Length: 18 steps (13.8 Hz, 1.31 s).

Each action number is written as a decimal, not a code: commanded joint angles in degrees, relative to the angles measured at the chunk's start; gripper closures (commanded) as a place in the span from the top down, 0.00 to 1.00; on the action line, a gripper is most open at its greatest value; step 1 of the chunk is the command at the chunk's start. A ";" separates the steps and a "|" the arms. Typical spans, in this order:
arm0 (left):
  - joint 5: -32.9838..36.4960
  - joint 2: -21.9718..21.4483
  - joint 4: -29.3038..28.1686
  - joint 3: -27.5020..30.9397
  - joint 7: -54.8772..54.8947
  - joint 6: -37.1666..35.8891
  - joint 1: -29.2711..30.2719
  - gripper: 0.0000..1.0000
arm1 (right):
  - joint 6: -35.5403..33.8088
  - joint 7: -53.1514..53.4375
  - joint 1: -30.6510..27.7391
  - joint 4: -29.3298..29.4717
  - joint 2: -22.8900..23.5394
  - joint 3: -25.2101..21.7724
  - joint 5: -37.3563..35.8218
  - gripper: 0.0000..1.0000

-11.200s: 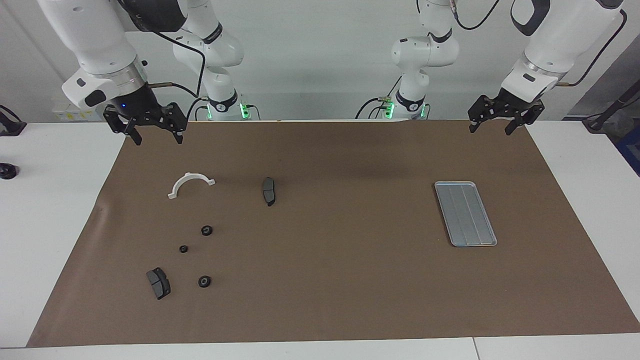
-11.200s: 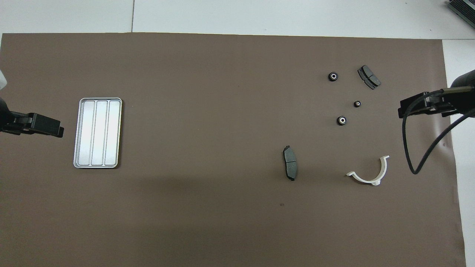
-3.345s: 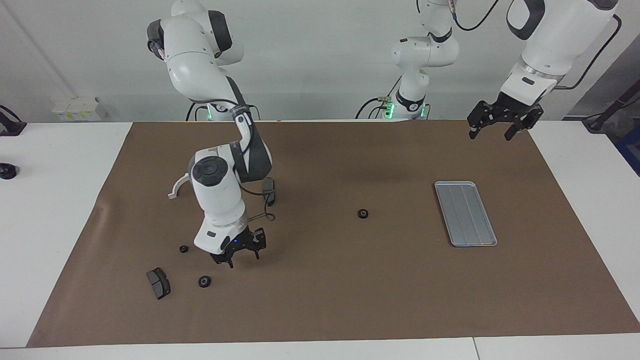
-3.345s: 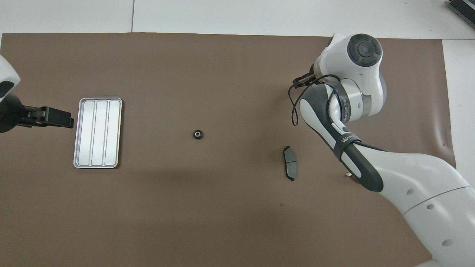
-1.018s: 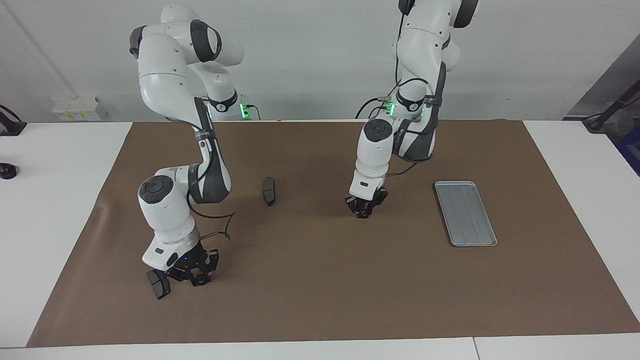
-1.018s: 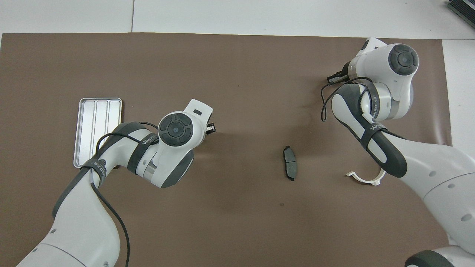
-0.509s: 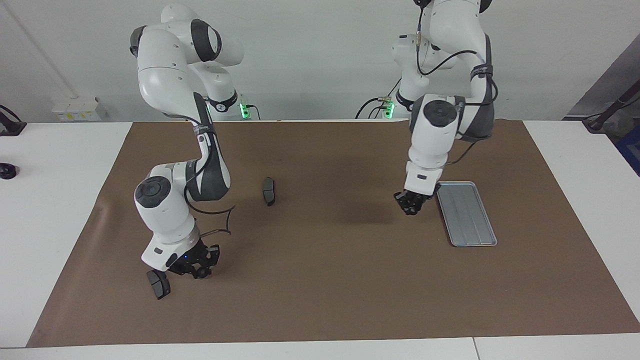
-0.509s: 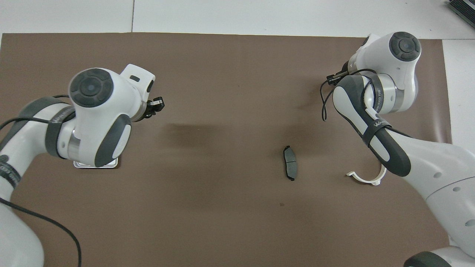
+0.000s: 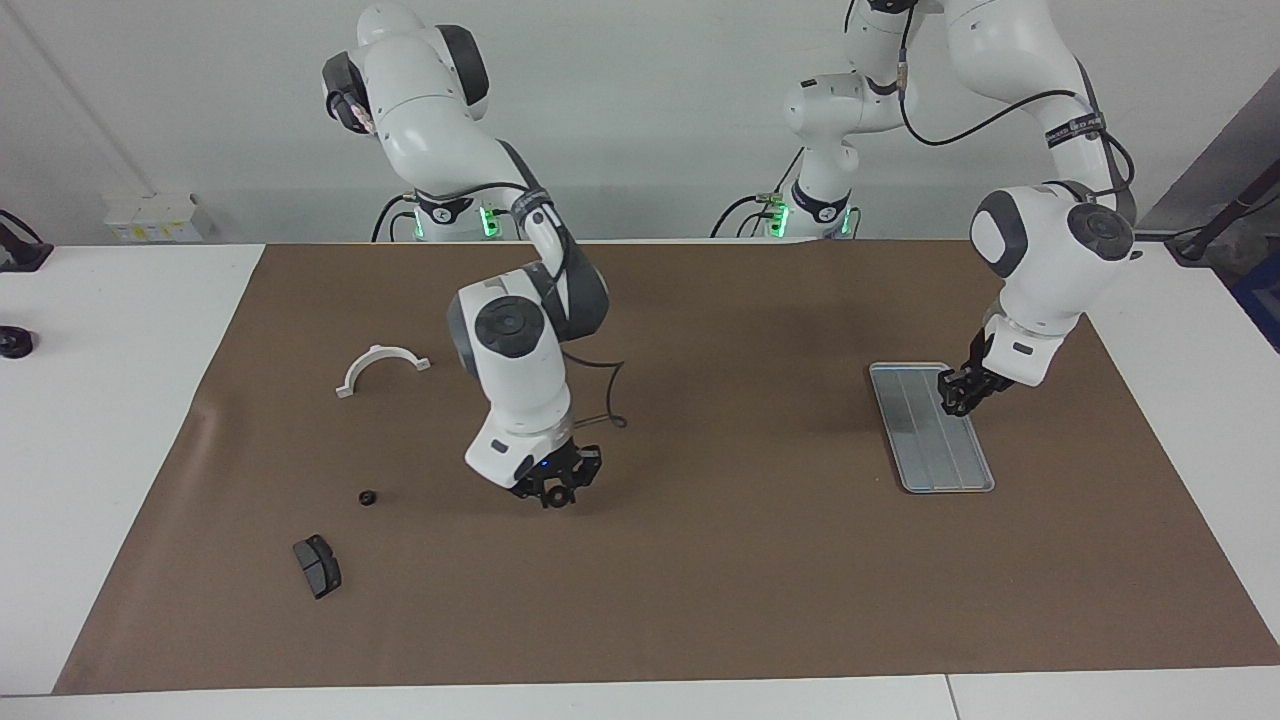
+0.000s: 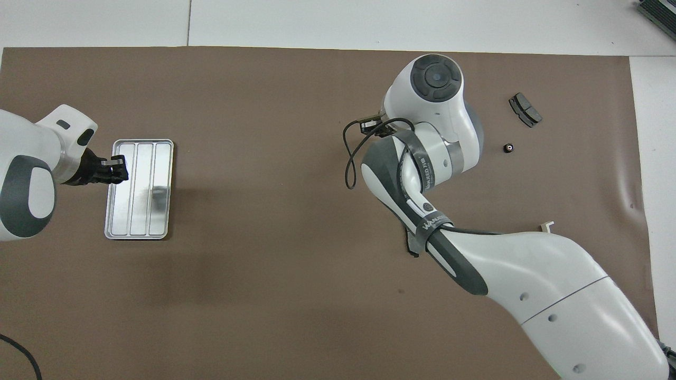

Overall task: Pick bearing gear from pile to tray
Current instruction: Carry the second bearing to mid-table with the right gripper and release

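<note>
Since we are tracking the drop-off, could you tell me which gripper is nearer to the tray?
Left. The left gripper hangs over the tray; the right gripper is over the mat mid-table.

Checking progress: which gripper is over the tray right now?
The left gripper, over the tray; the right gripper hangs over the brown mat instead.
</note>
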 commanded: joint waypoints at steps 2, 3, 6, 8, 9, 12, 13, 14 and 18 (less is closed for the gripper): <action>-1.06 -4.64 -12.35 -0.66 0.89 9.00 -0.59 0.00 | 4.50 8.58 5.95 0.51 0.39 -0.09 -0.74 0.00; -1.06 -4.64 -12.89 -0.66 0.89 9.37 -0.68 0.01 | 5.91 11.13 8.06 0.51 0.74 -0.09 -0.74 0.00; -1.06 -4.90 -15.00 -0.66 0.80 9.37 -0.85 0.50 | 10.22 19.13 14.92 0.24 1.80 -0.09 -0.48 0.00; -1.06 -4.73 -14.57 -0.66 0.54 9.46 -1.47 1.00 | 10.67 19.50 17.48 0.24 1.54 0.00 -0.22 0.00; -1.06 -4.21 -12.74 -0.74 0.45 9.03 -1.47 1.00 | 10.67 20.11 18.27 0.24 1.45 0.00 -0.13 0.00; -1.06 -3.76 -5.10 -0.83 0.28 5.00 -1.47 1.00 | 10.67 21.52 18.72 -0.11 1.19 0.00 -0.48 0.26; -1.06 -3.33 -2.20 -0.92 0.10 2.89 -1.47 1.00 | 10.67 21.52 18.63 -0.11 1.19 0.00 -0.48 0.52; -1.06 -3.06 -0.08 -1.01 0.10 1.39 -1.47 1.00 | 10.76 21.52 18.46 -0.11 1.19 0.00 -0.48 0.62; -1.06 -2.00 1.88 -0.92 -5.84 2.86 -6.37 1.00 | 9.97 20.56 17.67 -0.11 1.19 -0.17 -0.74 0.74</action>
